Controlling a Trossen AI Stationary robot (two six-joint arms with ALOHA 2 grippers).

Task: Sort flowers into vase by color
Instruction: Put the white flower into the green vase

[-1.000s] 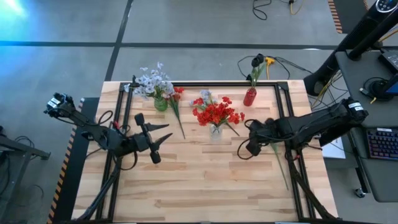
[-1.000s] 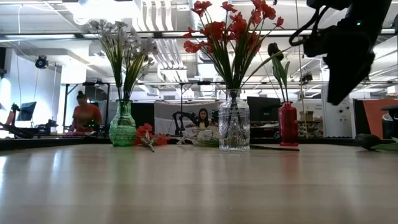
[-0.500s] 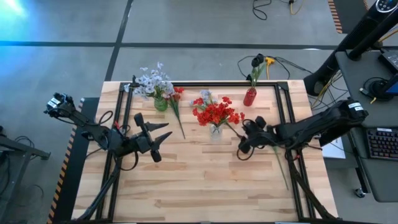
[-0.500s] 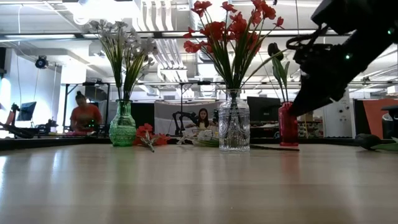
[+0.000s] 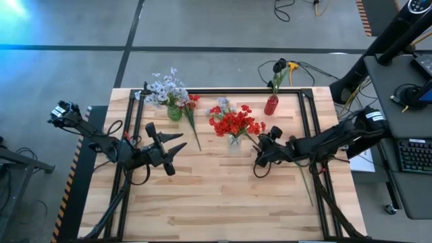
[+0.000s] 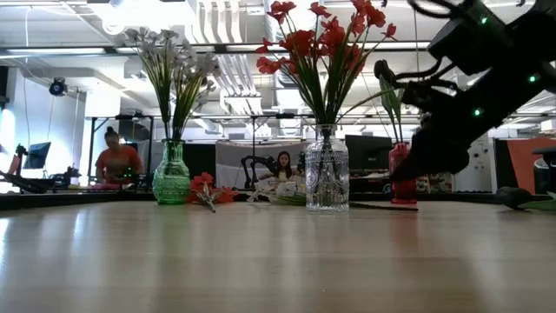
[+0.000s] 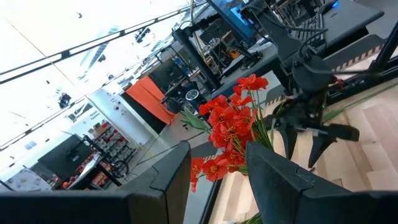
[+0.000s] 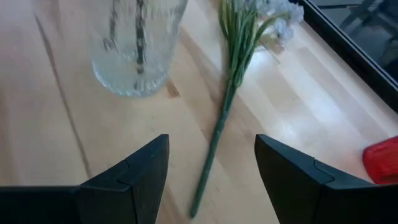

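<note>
Altogether three vases stand on the table: green (image 5: 174,112) with pale flowers, clear (image 5: 233,142) with red, red (image 5: 271,105) with dark. One pale spray (image 8: 235,74) lies beside the clear vase, between the right gripper's (image 5: 260,159) spread fingers. Left gripper (image 5: 177,151) waits open.
</note>
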